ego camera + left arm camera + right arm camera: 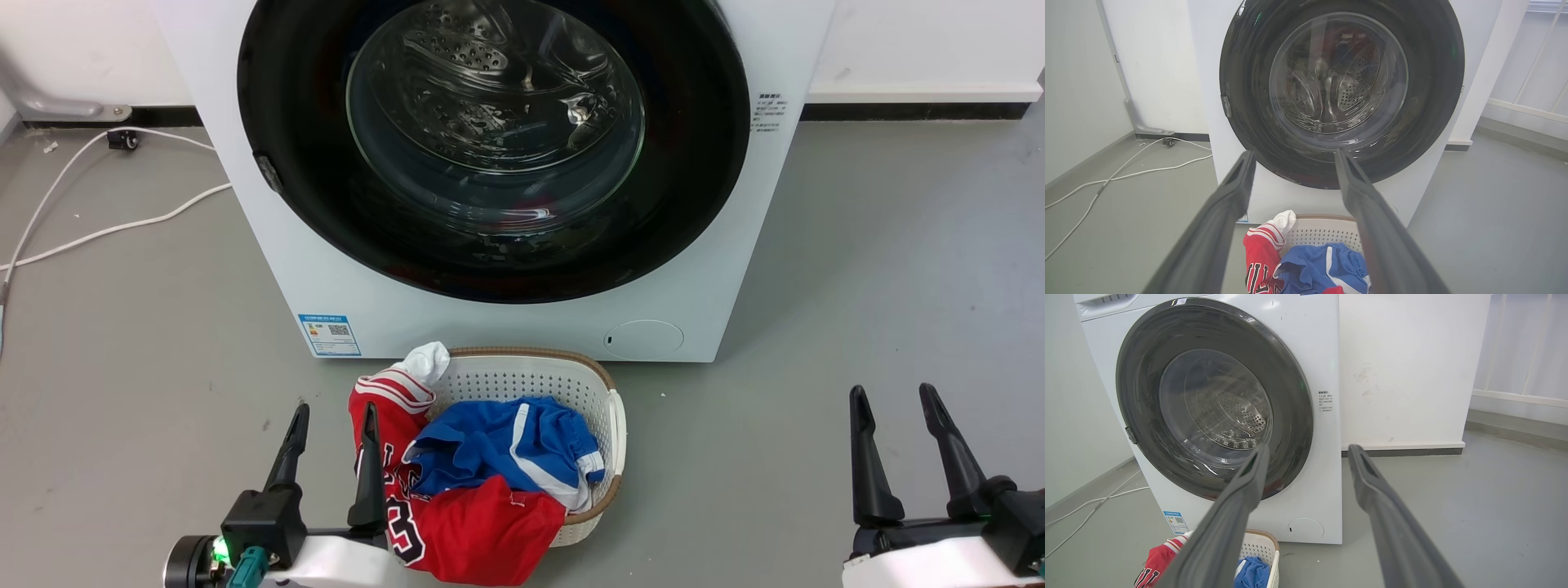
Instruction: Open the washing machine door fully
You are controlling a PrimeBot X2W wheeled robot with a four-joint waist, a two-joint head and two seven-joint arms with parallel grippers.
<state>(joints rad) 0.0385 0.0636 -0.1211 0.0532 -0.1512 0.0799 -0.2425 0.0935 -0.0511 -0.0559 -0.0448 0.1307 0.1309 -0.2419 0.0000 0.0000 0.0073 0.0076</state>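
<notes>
**A:** How do the two grippers stand?

**B:** The left gripper point(336, 408) is at the near left. Its two dark fingers are spread apart and point toward the machine. The right gripper point(892, 390) is at the near right, and its fingers are spread apart too. Both are well apart from the door.

**A:** Where is the machine?

**B:** The washing machine point(506, 327) stands on the grey floor point(882, 269) at the far side, in the middle. The washing machine door point(694, 180) covers most of its front. It is a glossy black ring that lies flat against the white front, so it is closed. The clear glass bowl point(494, 122) is in its centre, and the steel drum with holes can be seen through it.

**A:** What is in front of it?

**B:** A white laundry basket point(531, 380) sits just beside the machine, on the near side, closer to the left gripper. A red jersey point(482, 531) hangs over its near rim, and blue shorts point(506, 441) lie on top. A white cloth point(426, 361) is at its far-left rim. In the head view one finger of the left gripper overlaps the jersey. I cannot tell if it touches.

**A:** And the small things?

**B:** A white cable point(106, 229) lies on the floor at the far left. A blue label sticker point(330, 335) is low on the left of the machine's front. A round cap point(643, 338) is low on the right. A small dark latch point(268, 171) is on the door's left edge.
</notes>
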